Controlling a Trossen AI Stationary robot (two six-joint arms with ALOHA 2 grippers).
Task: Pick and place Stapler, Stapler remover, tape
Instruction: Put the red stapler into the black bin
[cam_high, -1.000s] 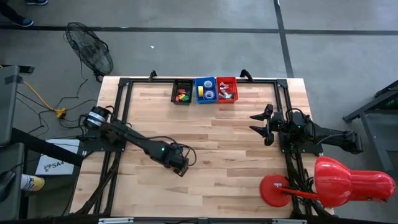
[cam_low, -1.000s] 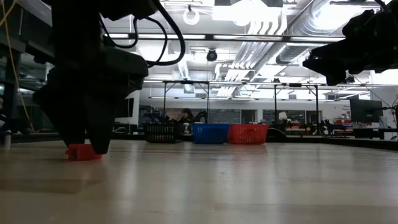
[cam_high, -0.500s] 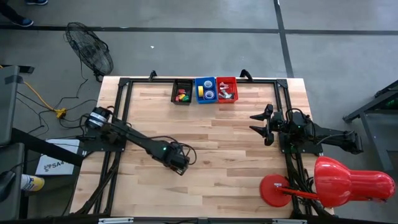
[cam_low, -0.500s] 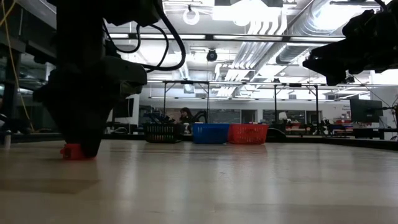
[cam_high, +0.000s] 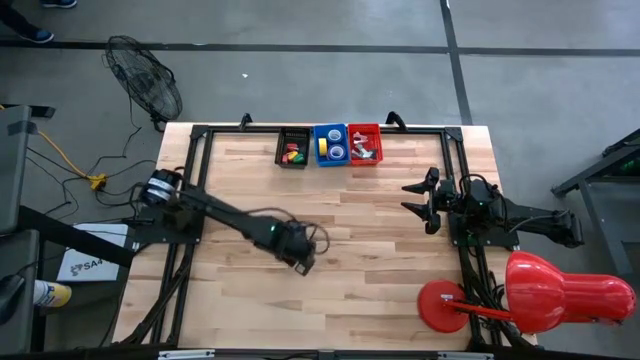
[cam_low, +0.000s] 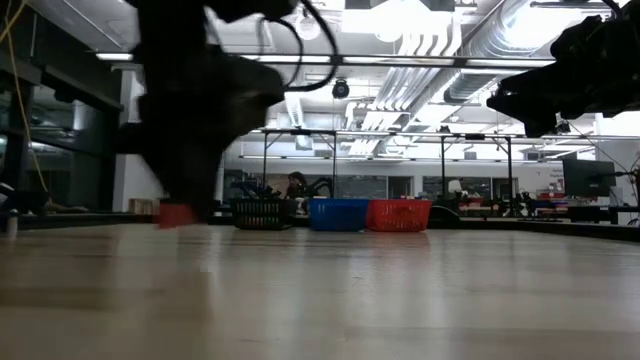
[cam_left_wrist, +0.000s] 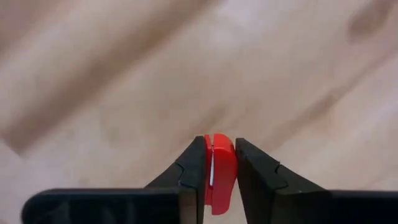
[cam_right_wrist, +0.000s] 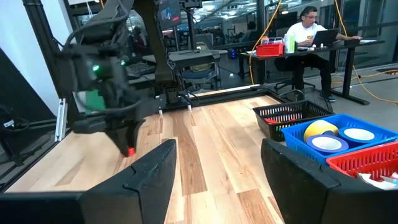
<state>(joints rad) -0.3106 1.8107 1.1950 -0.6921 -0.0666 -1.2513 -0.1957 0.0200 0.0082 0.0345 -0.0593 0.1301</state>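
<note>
Left gripper (cam_left_wrist: 221, 180): fingers pressed onto a small red staple remover (cam_left_wrist: 217, 171), one on each flat side; it hangs over the middle of the wooden table (cam_high: 380, 220)
Staple remover: pinched between the tips, looks clear of the wood in the low view (cam_low: 177, 214); blurred, so contact is hard to rule out
Handling: likely light, stiff plastic and metal; smooth sides could slip; its spring could let it close under pressure; a grip across the flat sides near its middle seems soundest
Right gripper (cam_high: 418, 196): fingers spread, nothing between them; waiting at the table's right edge
Destination: black basket (cam_high: 292, 148), blue basket (cam_high: 331, 133) with tape rolls, red basket (cam_high: 364, 131) at the far edge; which takes this, I cannot tell
</note>
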